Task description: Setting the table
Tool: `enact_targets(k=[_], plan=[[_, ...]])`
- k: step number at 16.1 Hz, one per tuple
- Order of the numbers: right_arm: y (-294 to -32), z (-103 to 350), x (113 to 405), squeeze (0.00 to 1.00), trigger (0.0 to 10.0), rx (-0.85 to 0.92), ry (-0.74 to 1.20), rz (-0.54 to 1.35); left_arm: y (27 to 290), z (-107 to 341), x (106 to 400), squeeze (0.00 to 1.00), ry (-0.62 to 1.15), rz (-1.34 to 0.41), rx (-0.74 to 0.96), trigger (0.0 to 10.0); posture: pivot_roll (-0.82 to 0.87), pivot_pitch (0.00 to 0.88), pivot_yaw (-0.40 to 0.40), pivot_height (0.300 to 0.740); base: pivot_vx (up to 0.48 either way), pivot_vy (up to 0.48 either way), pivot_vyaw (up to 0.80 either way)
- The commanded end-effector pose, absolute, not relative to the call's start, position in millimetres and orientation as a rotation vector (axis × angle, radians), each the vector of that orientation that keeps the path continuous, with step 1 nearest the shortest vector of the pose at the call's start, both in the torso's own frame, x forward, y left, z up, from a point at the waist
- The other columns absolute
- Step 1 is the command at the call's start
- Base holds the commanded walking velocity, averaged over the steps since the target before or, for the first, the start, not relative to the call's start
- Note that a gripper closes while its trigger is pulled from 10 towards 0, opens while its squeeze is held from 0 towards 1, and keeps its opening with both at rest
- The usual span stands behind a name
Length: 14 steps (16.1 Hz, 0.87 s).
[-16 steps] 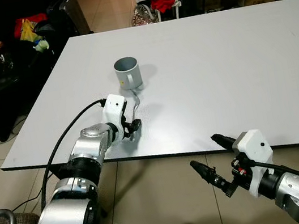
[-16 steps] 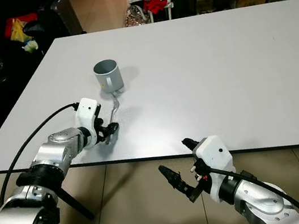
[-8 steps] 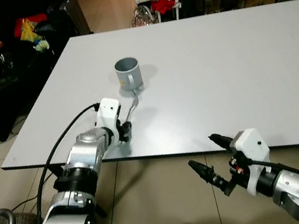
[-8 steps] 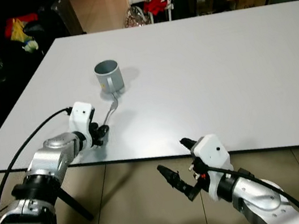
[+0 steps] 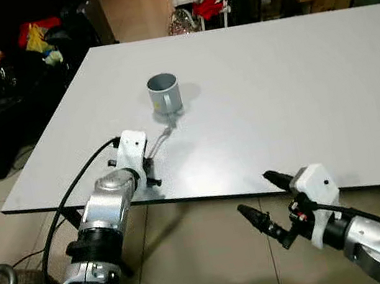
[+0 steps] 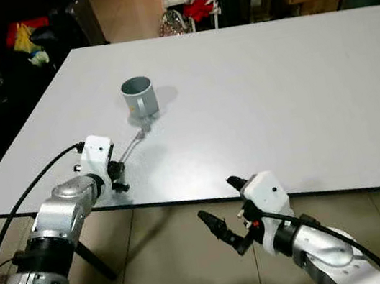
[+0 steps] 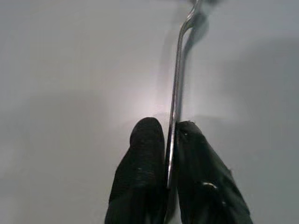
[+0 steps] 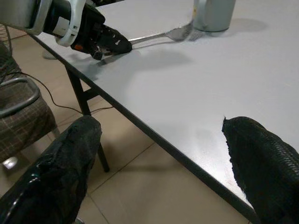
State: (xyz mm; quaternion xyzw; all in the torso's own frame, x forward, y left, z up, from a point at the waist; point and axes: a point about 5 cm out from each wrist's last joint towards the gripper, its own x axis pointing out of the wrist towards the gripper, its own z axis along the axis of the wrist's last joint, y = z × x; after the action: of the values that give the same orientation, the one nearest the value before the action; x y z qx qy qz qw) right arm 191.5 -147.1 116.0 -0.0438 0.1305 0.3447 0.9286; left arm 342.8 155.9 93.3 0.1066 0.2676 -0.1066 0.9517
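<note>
At the left, the left gripper is resting low over the near edge of the white bench, its two black fingers pinching the handle end of a metal fork. The fork is tilted, its thin handle raised off the bench and running from the fingertips away toward a grey metal cup, and its head is sitting just beside the base of that cup. A black cable is trailing from the left arm down past the bench edge. The cup is standing upright, well in from the left edge of the bench.

Further right, the right gripper is hanging off the bench, just past its near edge and over the tiled floor. Its fingers are spreading wide apart and holding nothing, and the bench edge is showing between them in the right wrist view.
</note>
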Motion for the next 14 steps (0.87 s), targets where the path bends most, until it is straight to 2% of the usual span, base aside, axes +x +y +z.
enact_targets(k=[1,5,7,8,11,14], plan=[[-145,118,193,0.00,10.0,-0.099,0.252,0.717,160,96,342,0.00,0.536,-0.179,0.234,0.0,-0.13,0.000,0.077,0.740,0.000,0.000,0.00],[-143,117,194,0.00,10.0,-0.100,0.251,0.727,162,96,335,0.00,0.506,-0.136,0.256,0.0,-0.13,0.000,0.070,0.740,0.000,0.000,0.00],[-143,117,193,0.00,10.0,-0.100,0.252,0.731,161,93,331,0.00,0.493,-0.142,0.353,0.0,-0.12,0.000,0.067,0.740,0.000,0.000,0.00],[-143,117,193,0.00,10.0,-0.101,0.252,0.734,156,88,327,0.00,0.456,-0.181,0.515,0.0,-0.12,0.000,0.062,0.740,0.000,0.000,0.00],[-143,118,193,0.00,10.0,-0.103,0.253,0.738,146,71,317,0.00,0.505,-0.244,0.635,0.0,-0.12,0.000,0.057,0.740,0.000,0.000,0.00],[-143,118,192,0.00,10.0,-0.107,0.253,0.747,150,67,318,0.00,0.532,-0.185,0.676,0.0,-0.12,0.002,0.053,0.740,0.000,0.000,0.00]])
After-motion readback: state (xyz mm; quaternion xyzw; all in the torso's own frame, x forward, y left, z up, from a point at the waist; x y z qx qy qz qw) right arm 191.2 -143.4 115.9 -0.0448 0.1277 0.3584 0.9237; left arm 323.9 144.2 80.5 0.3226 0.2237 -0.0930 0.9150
